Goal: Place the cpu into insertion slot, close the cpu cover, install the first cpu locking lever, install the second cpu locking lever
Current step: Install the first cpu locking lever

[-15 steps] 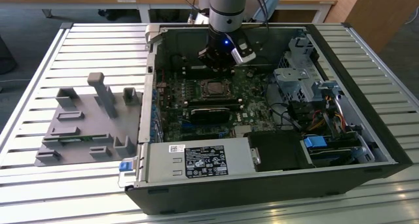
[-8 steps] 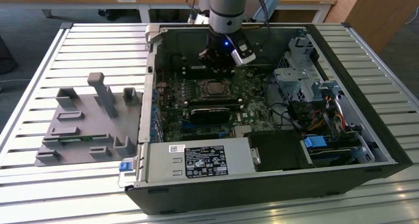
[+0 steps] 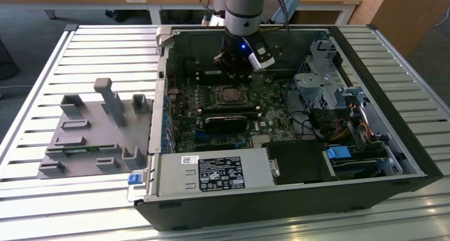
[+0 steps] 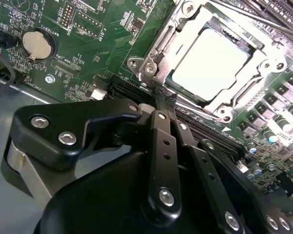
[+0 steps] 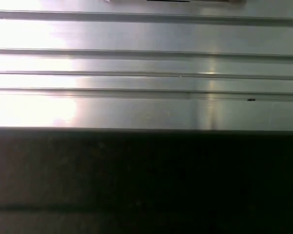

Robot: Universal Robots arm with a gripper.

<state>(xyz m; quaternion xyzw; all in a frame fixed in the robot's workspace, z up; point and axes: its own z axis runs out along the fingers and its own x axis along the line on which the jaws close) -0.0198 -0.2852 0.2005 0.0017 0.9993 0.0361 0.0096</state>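
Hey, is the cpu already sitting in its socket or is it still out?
In. In the second wrist view the cpu lies flat inside the insertion slot, with the cpu cover framing its pale face.

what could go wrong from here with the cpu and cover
1. The cpu sits in the insertion slot with the cpu cover down around it; if the cover is not latched, a nudge might lift it.
2. The gripper is close to the cover's corner, so a small misaim could scrape the green motherboard.
3. The coin cell battery and small parts lie nearby, exposed to a sideways sweep.
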